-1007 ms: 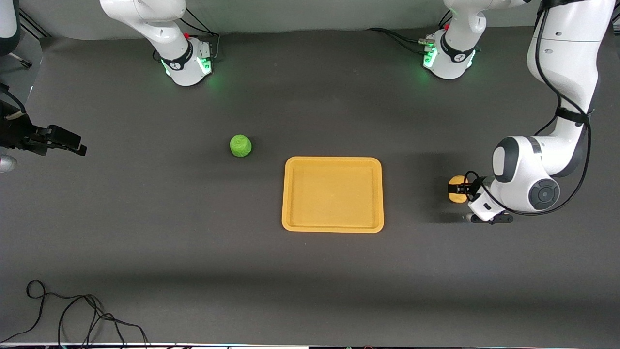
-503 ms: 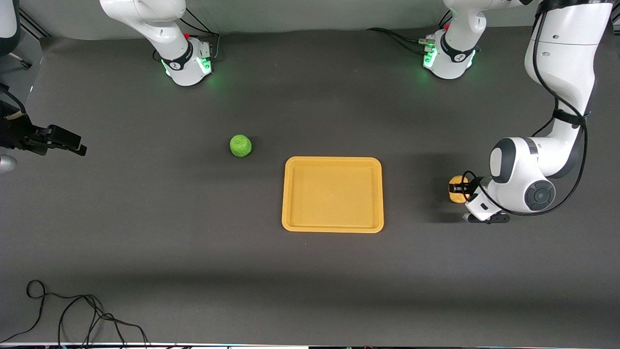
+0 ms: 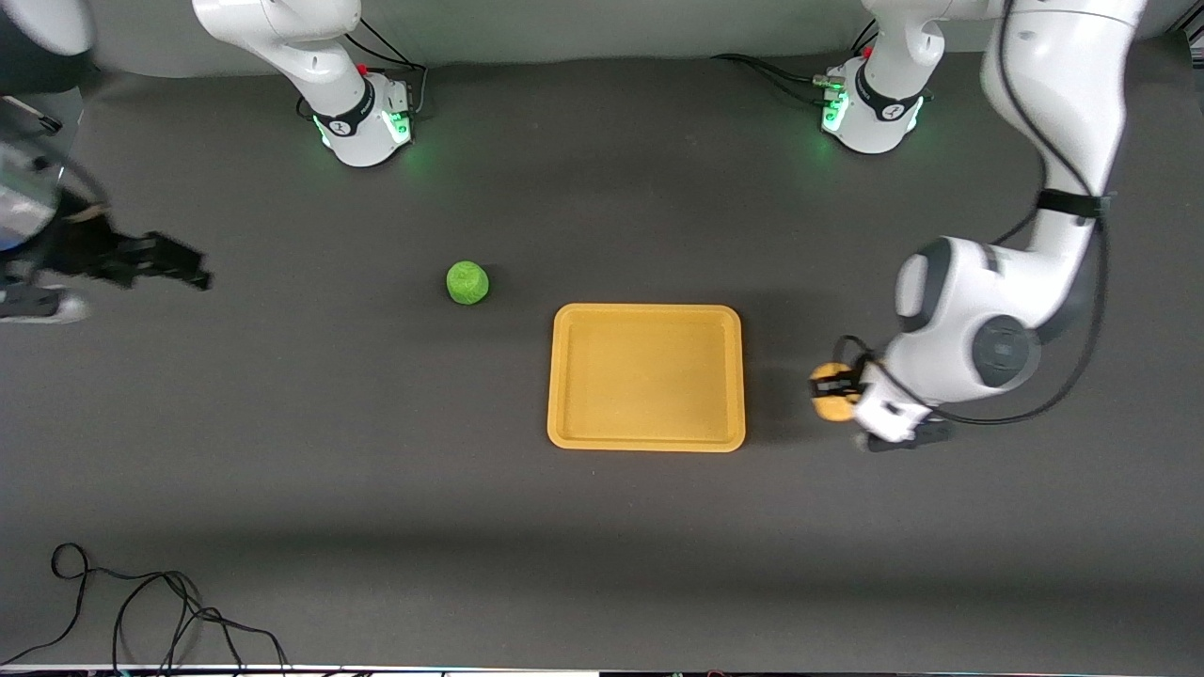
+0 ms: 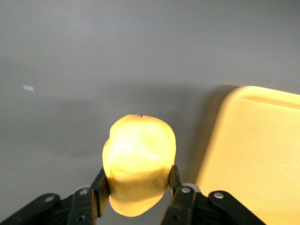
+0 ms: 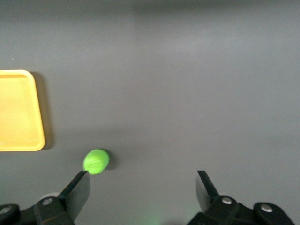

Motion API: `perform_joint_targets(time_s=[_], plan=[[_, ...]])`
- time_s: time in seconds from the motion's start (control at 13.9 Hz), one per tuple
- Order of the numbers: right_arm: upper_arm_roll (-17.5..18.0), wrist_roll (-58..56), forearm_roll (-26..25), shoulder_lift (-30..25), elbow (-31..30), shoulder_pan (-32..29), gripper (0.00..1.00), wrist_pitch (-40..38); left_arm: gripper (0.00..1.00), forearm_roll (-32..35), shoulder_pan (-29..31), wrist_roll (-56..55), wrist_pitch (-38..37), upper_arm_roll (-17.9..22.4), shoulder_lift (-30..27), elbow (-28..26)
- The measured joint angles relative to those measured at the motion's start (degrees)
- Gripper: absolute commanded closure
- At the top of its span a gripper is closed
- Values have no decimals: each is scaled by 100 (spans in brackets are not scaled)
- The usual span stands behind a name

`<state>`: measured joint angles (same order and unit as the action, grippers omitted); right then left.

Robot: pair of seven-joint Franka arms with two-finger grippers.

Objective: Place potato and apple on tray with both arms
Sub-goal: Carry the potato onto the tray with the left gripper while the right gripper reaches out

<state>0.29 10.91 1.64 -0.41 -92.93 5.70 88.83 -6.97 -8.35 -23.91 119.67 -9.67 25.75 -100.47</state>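
**Potato gripped in the air beside the tray, apple alone on the mat**

The left gripper (image 3: 833, 395) has its two black fingers closed on the potato (image 3: 828, 393), a lumpy yellow-orange oval with a matte, slightly waxy-looking skin. In the left wrist view the potato (image 4: 139, 164) bulges above the fingers (image 4: 100, 186), which pinch its lower half from both sides; its underside is visible just above the frame edge. It hangs over bare mat just beside the tray's end that faces the left arm.

The tray (image 3: 646, 438) is a flat rectangle of the same yellow-orange, with rounded corners, a low raised rim and a faintly grainy floor. It holds nothing.

The apple (image 3: 467, 282) is a small bright green ball with a rough, creased surface. It sits on the dark grey table cover (image 3: 376, 489), near the tray's corner toward the right arm's end and farther from the front camera.

The right gripper (image 3: 179, 268) is over the right arm's end of the table, blurred in the front view. Its wrist camera shows the fingertips (image 5: 80, 185) spread wide apart and gripping nothing, with the apple (image 5: 96, 161) and a tray corner (image 5: 38, 140) below.

A loose black cable (image 3: 141, 611) lies coiled on the table's edge nearest the front camera.
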Motion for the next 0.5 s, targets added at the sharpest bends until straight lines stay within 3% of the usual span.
perform_joint_targets(time_s=[0.29, 0.5], plan=[[21, 1385, 0, -953, -1455, 1231, 0, 695, 72, -2, -986, -992, 285, -35, 346, 140], [22, 2236, 0, -1443, -2245, 2008, 0, 970, 72, -2, -1282, -1134, 531, -32, 716, 158]])
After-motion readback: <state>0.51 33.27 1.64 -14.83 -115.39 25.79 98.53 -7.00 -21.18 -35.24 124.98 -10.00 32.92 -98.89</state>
